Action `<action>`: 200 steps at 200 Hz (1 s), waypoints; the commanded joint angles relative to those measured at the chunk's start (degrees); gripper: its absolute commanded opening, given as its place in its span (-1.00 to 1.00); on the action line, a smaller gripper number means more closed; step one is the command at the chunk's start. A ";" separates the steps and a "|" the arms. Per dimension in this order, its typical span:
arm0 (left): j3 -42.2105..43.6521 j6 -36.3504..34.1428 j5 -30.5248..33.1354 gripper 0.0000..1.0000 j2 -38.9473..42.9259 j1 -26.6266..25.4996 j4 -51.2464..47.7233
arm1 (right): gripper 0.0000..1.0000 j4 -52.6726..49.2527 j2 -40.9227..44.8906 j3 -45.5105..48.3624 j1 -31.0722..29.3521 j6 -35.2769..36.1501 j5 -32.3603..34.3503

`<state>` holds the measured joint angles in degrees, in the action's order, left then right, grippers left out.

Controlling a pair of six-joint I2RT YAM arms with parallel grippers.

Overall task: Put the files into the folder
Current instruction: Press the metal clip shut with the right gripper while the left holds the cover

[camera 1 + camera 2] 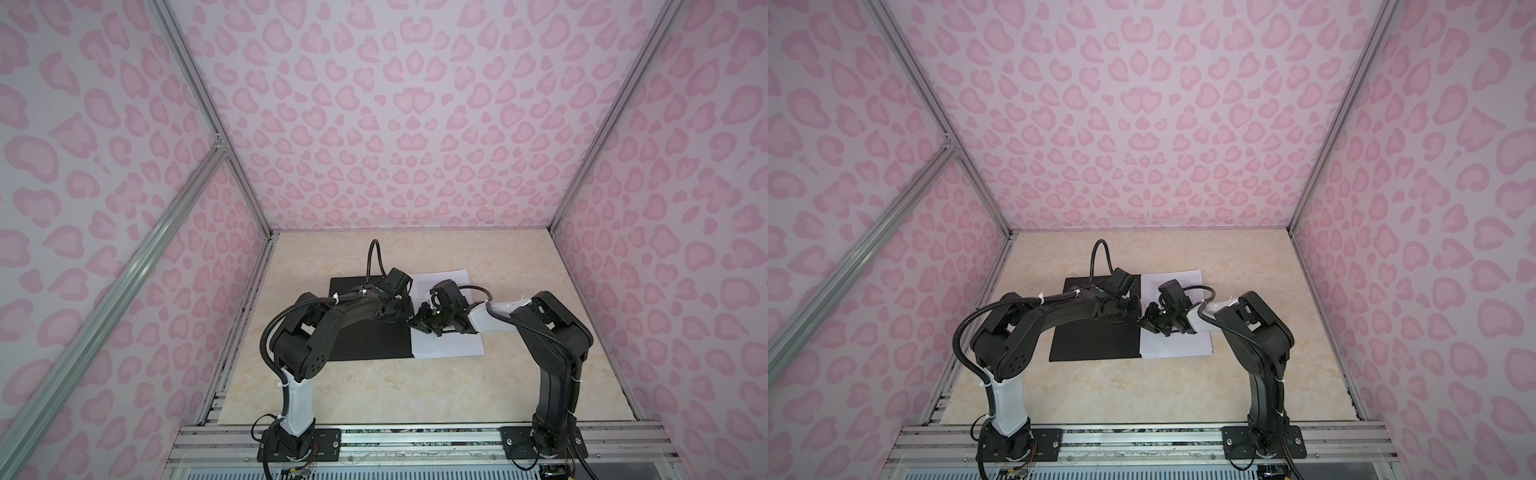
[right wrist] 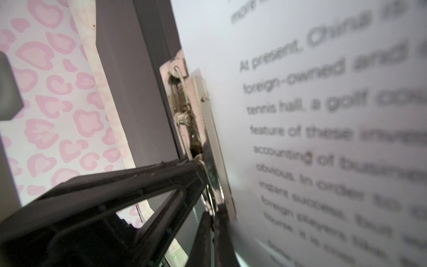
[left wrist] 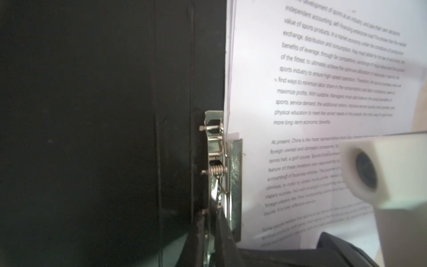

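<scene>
The folder [image 1: 374,347] [image 1: 1096,343] lies open on the table, black inside up. The files [image 1: 451,347] [image 1: 1179,345], white sheets of printed text, cover its right half. The metal spine clip [image 3: 217,148] [image 2: 189,111] runs along the sheets' inner edge. Both grippers meet at that clip. My left gripper [image 1: 406,316] [image 3: 213,231] is shut with the clip's metal between its fingers. My right gripper [image 1: 417,325] [image 2: 212,235] is shut on the end of the clip's lever. One left finger [image 2: 138,185] shows as a black frame touching the clip.
The marble tabletop [image 1: 374,395] extends in front of the folder. Pink patterned walls close in three sides. An aluminium rail [image 1: 415,436] carrying both arm bases runs along the front. The right arm's white link [image 3: 392,173] hangs just over the sheets.
</scene>
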<state>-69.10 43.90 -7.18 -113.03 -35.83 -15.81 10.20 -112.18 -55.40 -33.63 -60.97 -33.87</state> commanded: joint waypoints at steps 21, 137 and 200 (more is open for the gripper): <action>1.59 1.29 2.78 -0.94 -1.88 0.06 -11.31 | -0.98 -11.20 -1.55 -0.01 0.20 0.46 7.30; 2.30 2.93 2.23 -0.87 0.08 -0.02 -10.70 | -0.81 -5.09 0.24 -0.21 1.01 3.12 1.76; 1.56 2.96 2.80 -0.59 1.15 0.06 -11.78 | -0.66 -3.47 0.65 0.50 1.87 2.80 0.39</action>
<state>-68.16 46.44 -7.73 -111.61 -35.90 -13.89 9.63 -111.26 -55.59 -32.25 -58.30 -35.66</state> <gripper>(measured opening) 0.184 0.160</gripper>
